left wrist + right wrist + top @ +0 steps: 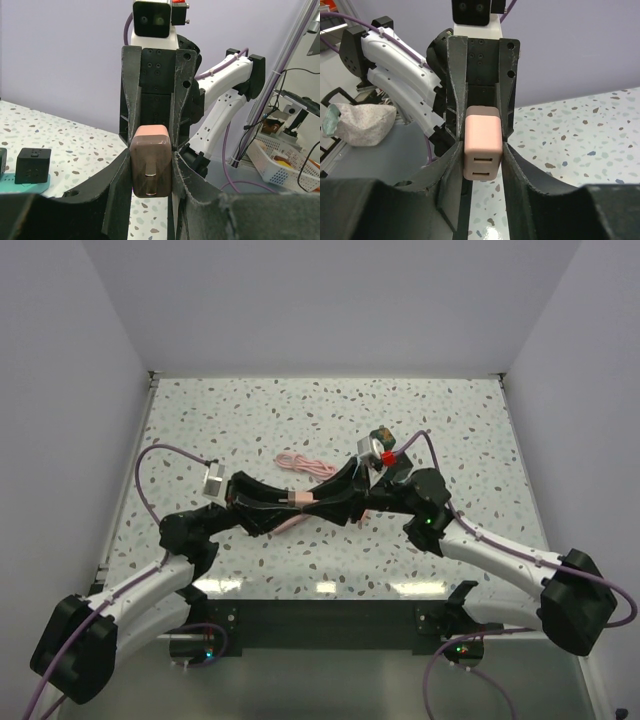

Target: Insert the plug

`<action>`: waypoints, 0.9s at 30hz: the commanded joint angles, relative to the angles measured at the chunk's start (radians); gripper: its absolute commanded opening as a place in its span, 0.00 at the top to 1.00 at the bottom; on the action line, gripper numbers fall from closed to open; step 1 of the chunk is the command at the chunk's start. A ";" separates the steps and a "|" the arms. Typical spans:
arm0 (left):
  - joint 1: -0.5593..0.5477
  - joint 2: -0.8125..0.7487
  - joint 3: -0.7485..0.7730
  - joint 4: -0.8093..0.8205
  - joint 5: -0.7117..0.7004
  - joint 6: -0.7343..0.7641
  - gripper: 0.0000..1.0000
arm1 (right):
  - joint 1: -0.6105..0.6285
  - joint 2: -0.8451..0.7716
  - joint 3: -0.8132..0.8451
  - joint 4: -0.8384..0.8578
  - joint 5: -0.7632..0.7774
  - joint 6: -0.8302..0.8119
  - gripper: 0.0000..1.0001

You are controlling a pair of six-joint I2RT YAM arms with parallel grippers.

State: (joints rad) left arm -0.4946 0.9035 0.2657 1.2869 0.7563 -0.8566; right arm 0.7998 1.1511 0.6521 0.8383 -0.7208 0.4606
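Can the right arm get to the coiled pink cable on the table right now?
Probably not yet. The coiled pink cable lies on open table just beyond the grippers, nothing blocking it, but the right gripper looks closed on the pink plug block, which the left gripper also holds.

The top camera hangs high behind the white left arm (150, 590) and white right arm (500, 555), looking down from afar over the whole white speckled bench (250, 410). The left wrist camera sits close behind the black left pincer (151, 160), facing along its fingers toward the right arm. The right wrist camera mirrors it behind the black right pincer (482, 150), facing the left arm. All three share the small pink rounded plastic plug block (300, 499).
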 commanded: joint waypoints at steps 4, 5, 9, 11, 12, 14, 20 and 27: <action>-0.015 0.038 0.021 0.219 0.009 -0.024 1.00 | 0.001 0.021 -0.002 0.145 -0.064 0.012 0.78; -0.016 0.044 0.018 0.222 0.011 -0.027 1.00 | 0.002 0.022 -0.002 0.165 -0.065 0.015 0.94; -0.016 0.075 0.009 0.229 0.009 -0.033 0.65 | 0.001 0.015 -0.012 0.194 -0.042 0.020 1.00; -0.015 0.072 0.006 0.200 0.002 -0.024 0.34 | 0.003 -0.020 -0.009 0.116 -0.010 -0.022 1.00; -0.015 0.064 0.006 0.172 -0.006 0.005 0.28 | 0.001 -0.039 -0.005 0.075 0.007 -0.040 1.00; -0.015 0.029 0.013 0.059 -0.038 0.049 0.12 | 0.001 -0.103 0.018 -0.099 0.081 -0.111 1.00; -0.012 -0.075 0.001 -0.138 -0.100 0.186 0.00 | -0.016 -0.246 0.127 -0.514 0.239 -0.220 1.00; -0.007 -0.176 -0.037 -0.469 -0.334 0.362 0.00 | -0.020 -0.130 0.401 -0.984 0.440 -0.277 1.00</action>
State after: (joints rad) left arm -0.5053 0.7437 0.2306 1.0382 0.5900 -0.6281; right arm 0.7841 0.9565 0.9596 0.1303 -0.4042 0.2306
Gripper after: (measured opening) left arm 0.997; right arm 0.342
